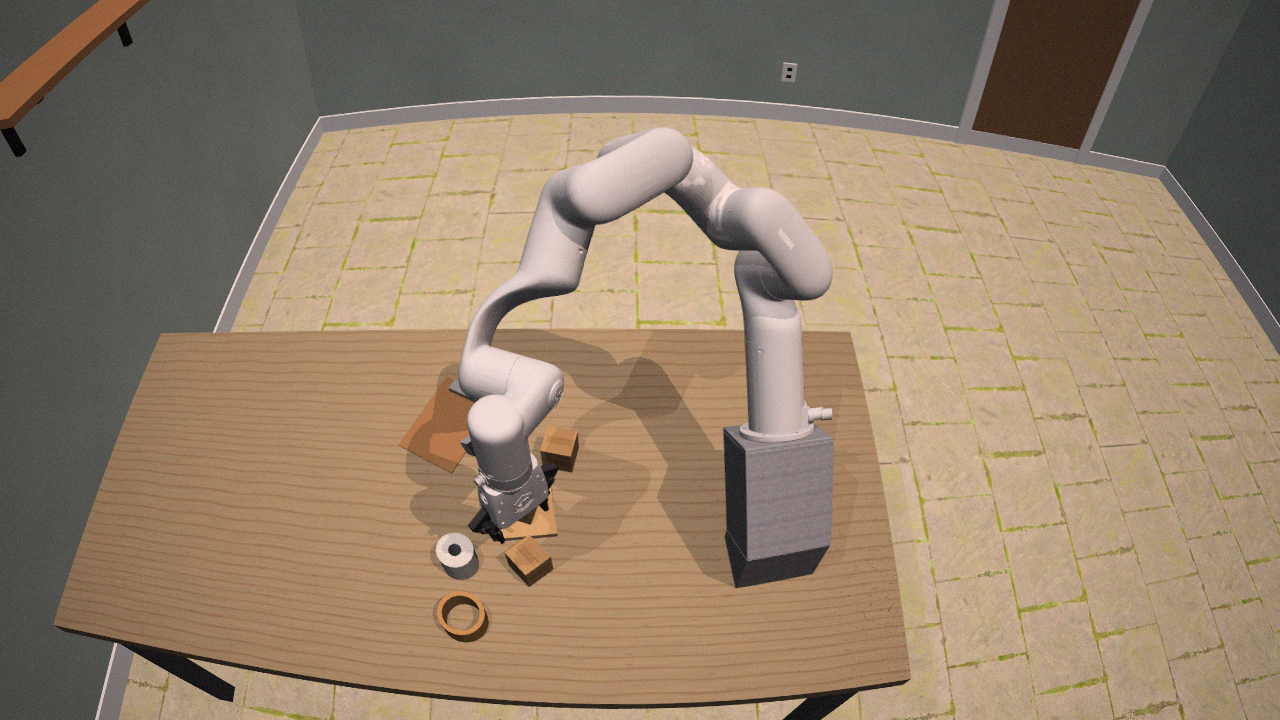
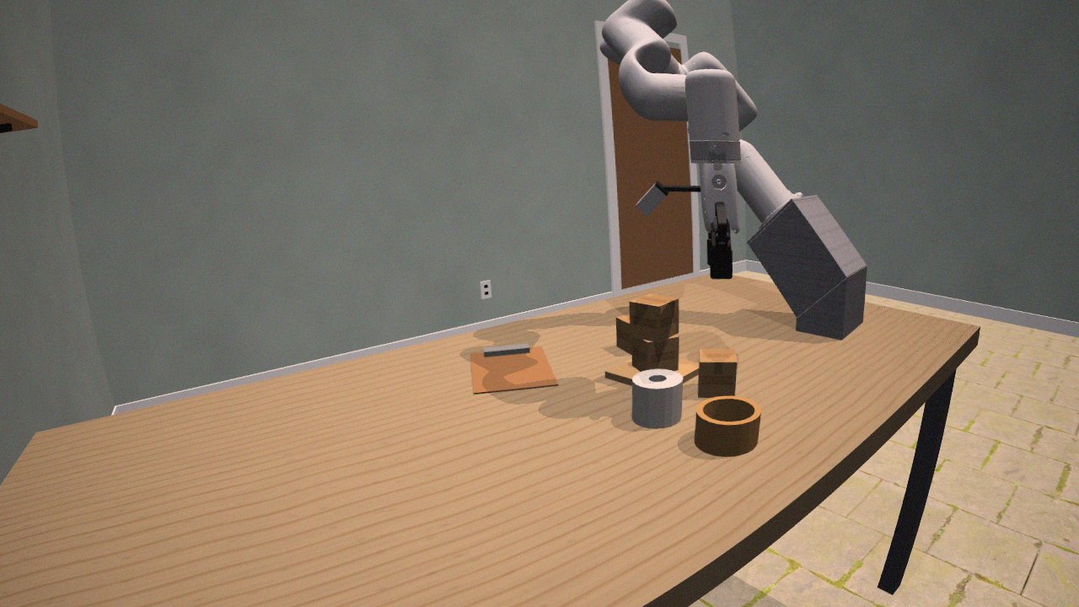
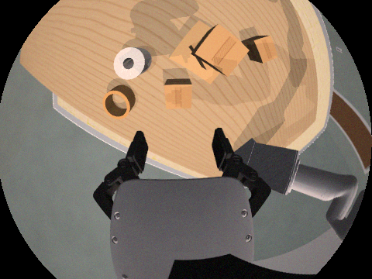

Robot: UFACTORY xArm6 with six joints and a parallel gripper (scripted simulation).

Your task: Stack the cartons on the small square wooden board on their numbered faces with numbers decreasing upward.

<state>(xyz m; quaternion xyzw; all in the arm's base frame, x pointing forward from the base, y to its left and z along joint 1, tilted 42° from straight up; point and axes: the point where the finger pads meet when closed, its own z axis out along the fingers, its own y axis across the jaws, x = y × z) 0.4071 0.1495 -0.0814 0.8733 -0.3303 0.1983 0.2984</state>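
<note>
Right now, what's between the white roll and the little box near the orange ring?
Only bare tabletop lies between the white roll and that carton, as the top view shows.

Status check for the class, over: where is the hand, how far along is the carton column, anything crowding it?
Hand open, empty, raised above the column. Two brown cube cartons stacked on small square wooden board; two loose on table. Grey cylinder and brown ring stand close.

even soft light, arm shadows across the table [image 1: 223, 501]; wrist view fisheye-warped, slightly soft.
</note>
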